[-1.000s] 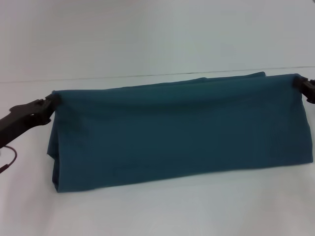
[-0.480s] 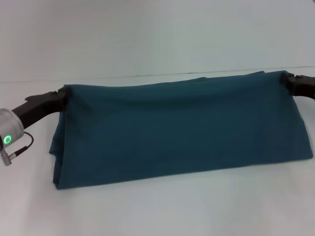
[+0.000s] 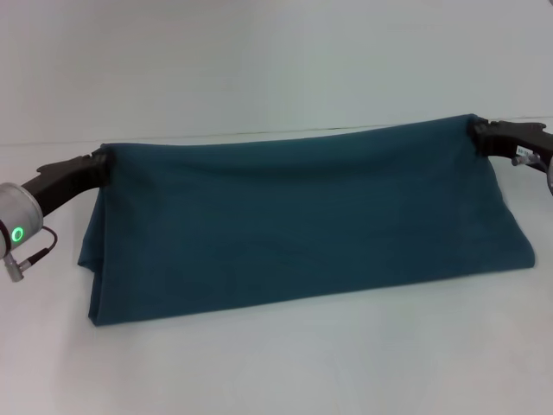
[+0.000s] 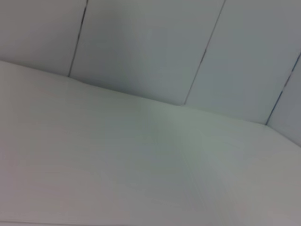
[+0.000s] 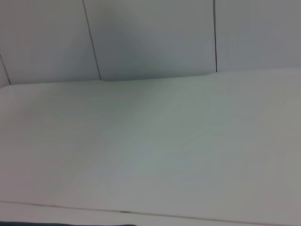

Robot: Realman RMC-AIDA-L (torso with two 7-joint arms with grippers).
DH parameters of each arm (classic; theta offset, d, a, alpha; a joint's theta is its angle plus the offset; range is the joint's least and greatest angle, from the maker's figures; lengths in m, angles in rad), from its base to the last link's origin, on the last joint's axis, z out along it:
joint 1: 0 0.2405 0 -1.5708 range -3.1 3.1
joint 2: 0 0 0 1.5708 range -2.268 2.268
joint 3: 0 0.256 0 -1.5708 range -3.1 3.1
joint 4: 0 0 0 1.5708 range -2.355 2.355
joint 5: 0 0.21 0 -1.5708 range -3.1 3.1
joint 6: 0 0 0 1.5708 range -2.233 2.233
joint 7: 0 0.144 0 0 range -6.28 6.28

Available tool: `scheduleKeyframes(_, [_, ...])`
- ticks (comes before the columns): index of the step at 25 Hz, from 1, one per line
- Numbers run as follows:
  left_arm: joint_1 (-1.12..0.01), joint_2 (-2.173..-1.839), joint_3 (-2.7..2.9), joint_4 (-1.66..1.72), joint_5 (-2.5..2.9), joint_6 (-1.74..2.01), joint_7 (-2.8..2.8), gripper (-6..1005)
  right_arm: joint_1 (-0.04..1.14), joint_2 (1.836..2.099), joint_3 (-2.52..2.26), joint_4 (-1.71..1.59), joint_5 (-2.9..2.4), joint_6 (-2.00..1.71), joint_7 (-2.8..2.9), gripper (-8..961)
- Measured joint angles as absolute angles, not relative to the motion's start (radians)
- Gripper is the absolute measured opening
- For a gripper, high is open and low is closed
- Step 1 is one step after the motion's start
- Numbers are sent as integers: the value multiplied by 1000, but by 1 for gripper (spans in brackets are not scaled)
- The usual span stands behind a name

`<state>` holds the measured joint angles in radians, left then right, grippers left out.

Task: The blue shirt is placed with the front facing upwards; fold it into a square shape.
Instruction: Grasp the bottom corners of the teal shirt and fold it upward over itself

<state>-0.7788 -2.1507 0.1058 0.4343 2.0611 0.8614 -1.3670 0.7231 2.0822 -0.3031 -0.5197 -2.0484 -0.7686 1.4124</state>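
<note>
step: fold carried over | shirt (image 3: pixel 294 225) held raised at table (image 3: pixel 276 363) centre | left gripper (image 3: pixel 102 162) at 9 o'clock, right gripper (image 3: pixel 475 130) at 3 o'clock, both pinched on top edge | next: edge to be laid down evenly

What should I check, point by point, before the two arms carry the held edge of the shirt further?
1. Left gripper holds one top corner of the blue shirt: ok.
2. Right gripper holds the other top corner: ok.
3. Held edge stretched between both grippers, with little sag: ok.
4. Lower edge rests on the table: ok.
5. Layers under the front aligned: cannot tell, hidden.
6. Lettering side position: cannot tell, no print visible.
</note>
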Motion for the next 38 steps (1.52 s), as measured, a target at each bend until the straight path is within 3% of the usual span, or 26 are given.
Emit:
scheduleKeyframes(32, [-878, -2138, 135, 385, 2059, 685, -1328, 17, 772, 2074, -354, -482, -2000, -624, 1412, 192])
scheduleKeyframes(38, [-885, -2150, 134, 385, 2042, 627, -1304, 96, 774, 2080, -376, -473, -1999, -572, 1403, 197])
